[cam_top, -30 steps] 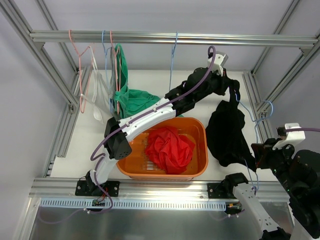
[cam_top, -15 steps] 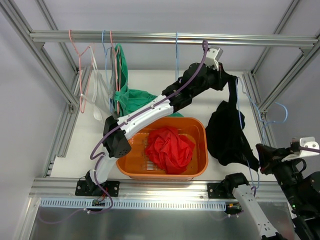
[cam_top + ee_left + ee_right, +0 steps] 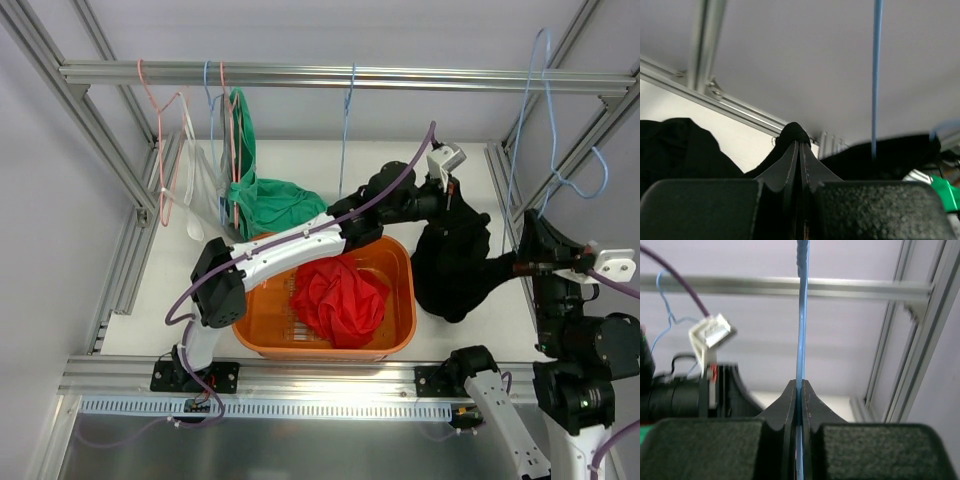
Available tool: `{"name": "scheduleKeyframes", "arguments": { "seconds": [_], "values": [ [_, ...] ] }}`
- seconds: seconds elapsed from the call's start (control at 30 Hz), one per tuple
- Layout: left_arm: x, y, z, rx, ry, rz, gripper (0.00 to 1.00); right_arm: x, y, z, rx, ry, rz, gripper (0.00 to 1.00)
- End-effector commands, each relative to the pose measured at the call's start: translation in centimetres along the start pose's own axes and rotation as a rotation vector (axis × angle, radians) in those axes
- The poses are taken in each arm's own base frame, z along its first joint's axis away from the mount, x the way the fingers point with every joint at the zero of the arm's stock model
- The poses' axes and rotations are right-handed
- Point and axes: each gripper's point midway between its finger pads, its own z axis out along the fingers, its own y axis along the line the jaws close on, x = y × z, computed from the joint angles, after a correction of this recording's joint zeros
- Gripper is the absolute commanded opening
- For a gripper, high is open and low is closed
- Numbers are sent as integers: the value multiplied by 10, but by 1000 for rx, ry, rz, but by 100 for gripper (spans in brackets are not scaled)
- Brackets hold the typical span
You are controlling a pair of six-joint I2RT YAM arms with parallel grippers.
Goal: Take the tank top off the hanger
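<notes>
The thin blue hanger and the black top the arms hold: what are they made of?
Thin blue wire hanger: probably coated metal wire, going by its very slim, straight, even line; plastic can't be ruled out. Black tank top: soft matte fabric, perhaps a knit; it droops and folds limply, without shine.

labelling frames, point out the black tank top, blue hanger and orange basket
black tank top (image 3: 450, 270): top view, bunched middle
blue hanger (image 3: 801, 315): right wrist view, straight wire
orange basket (image 3: 320, 348): top view, near rim
</notes>
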Motion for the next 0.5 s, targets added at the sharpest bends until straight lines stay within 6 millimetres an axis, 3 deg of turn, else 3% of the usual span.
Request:
{"name": "scheduleKeyframes", "arguments": {
  "seconds": [0.0, 0.07, 0.13, 0.23, 0.3, 0.33, 0.37, 0.4, 0.43, 0.47],
  "values": [
    [8, -50, -6, 201, 24, 41, 0, -73, -6, 23, 33, -324, -91, 0],
    [31, -48, -3, 212, 64, 42, 0, -86, -4, 29, 33, -410, -125, 0],
    [46, -50, -1, 241, 100, 24, 0, -74, -1, 35, 30, -417, -148, 0],
    [58, -37, 1, 195, 117, 19, 0, -52, -6, 37, 64, -364, -141, 0],
    [63, -21, 4, 109, 131, 17, 0, -26, -8, 34, 62, -233, -126, 0],
    [56, -17, 6, 80, 122, 54, 0, -42, -9, 24, 48, -206, -114, 0],
    [61, -1, 6, -2, 147, 58, 0, -4, -3, 15, 8, -3, -86, 0],
    [65, 9, 8, -35, 162, 64, 0, 6, -2, 11, 1, 92, -61, 0],
    [54, 9, 9, -44, 152, 90, 3, 13, -5, -13, 2, 233, -31, 0],
    [56, 17, 6, -87, 169, 94, 11, 22, -3, -24, 9, 318, 30, 0]
  ]
}}
